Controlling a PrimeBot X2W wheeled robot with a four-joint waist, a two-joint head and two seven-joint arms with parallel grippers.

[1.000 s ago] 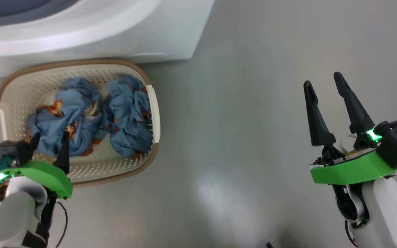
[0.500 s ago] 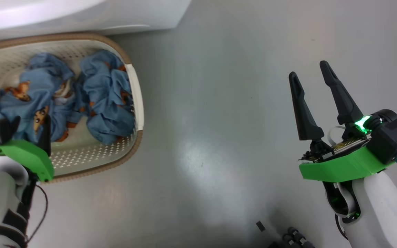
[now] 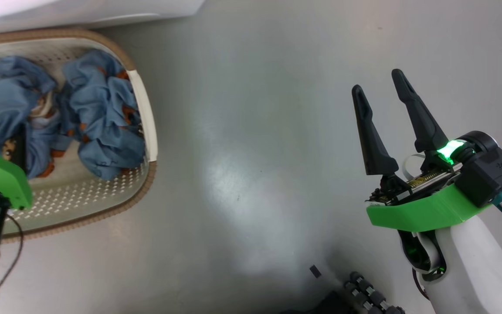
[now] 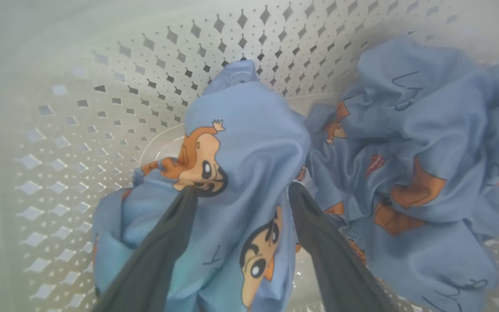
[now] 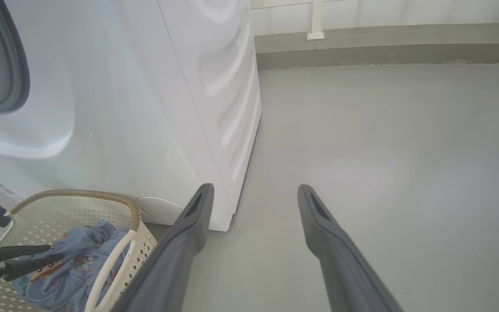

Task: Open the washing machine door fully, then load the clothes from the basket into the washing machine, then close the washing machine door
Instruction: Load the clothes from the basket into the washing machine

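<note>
The cream basket [image 3: 145,114] with a brown rim stands on the floor against the white washing machine [image 5: 145,86]. In it lie the clothes, two crumpled light blue garments with cartoon figures [image 3: 103,117] [image 3: 11,96]. My left gripper [image 4: 241,193] is open inside the basket, its fingers straddling a fold of the left garment [image 4: 249,147]; it also shows in the right wrist view [image 5: 56,253]. My right gripper [image 3: 377,81] hangs open and empty above bare floor, right of the basket. The machine's grey gasket [image 5: 15,65] shows; the washing machine door is out of view.
Grey floor [image 3: 255,131] stretches right of the basket and machine. A low kerb and wall [image 5: 362,47] close off the far side. Dark parts of my base [image 3: 364,296] sit at the bottom edge. A round white cover [image 5: 158,210] marks the machine's lower corner.
The head camera has swung to the right, so basket and machine slid left and up in the picture. My left gripper stays over the same garment, both grippers still open.
</note>
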